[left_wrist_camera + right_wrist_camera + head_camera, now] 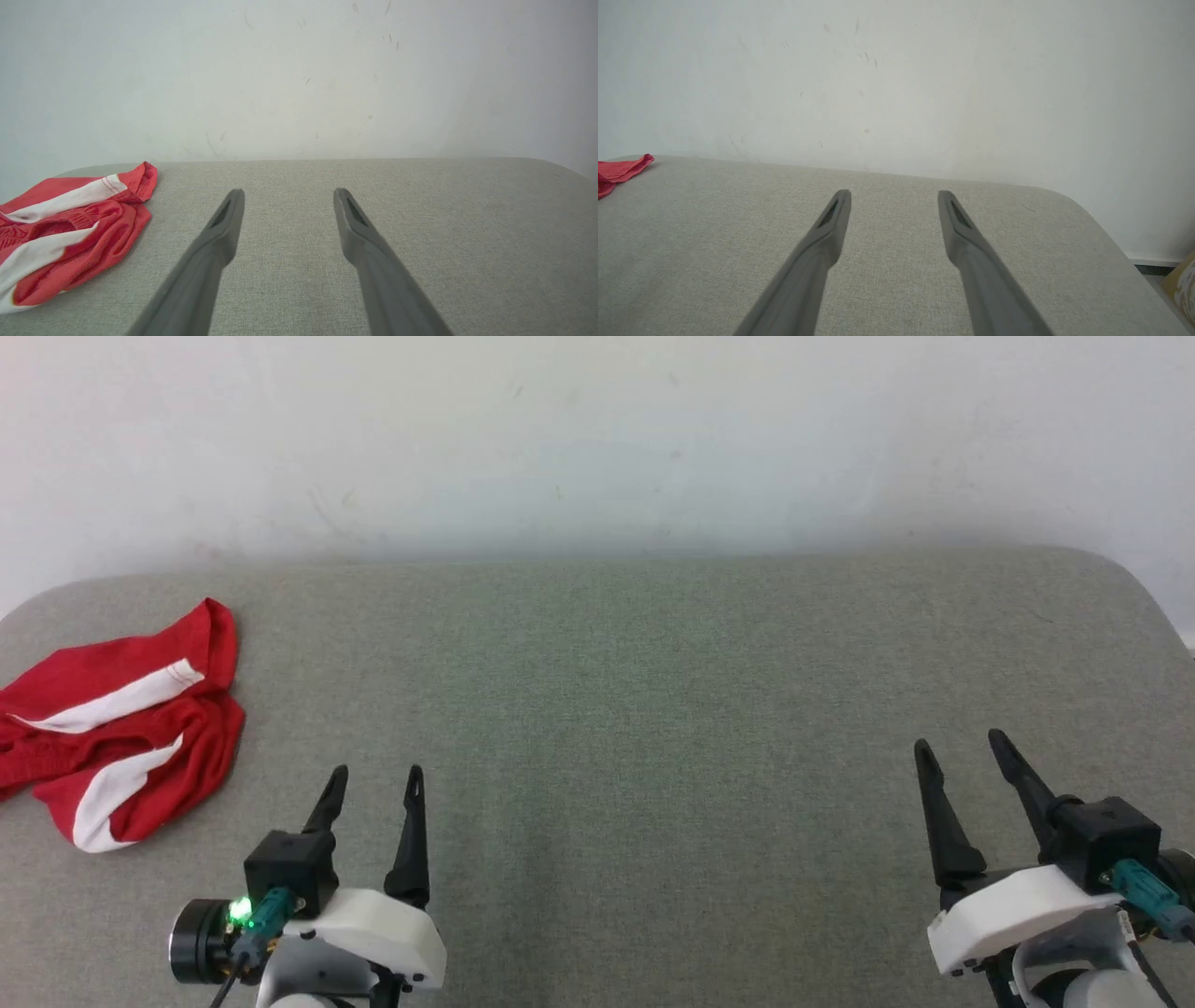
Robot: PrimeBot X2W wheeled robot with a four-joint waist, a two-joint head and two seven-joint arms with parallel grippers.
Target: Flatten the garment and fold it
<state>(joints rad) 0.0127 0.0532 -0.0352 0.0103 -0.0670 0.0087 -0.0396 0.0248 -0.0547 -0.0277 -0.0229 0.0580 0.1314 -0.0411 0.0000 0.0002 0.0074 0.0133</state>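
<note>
The garment (121,723) is a pair of red shorts with wide white stripes, lying crumpled at the far left of the grey padded table (653,709). In the left wrist view the garment (65,228) sits at the left, apart from the fingers. A red corner of the garment (621,170) shows at the left edge of the right wrist view. My left gripper (373,775) stands open and empty at the lower left, to the right of the garment. At the lower right, my right gripper (962,742) is open too, holding nothing.
A pale wall (597,439) rises right behind the table's far edge. The table's right corner is rounded (1069,200), with floor and a cardboard-coloured object (1181,284) beyond it.
</note>
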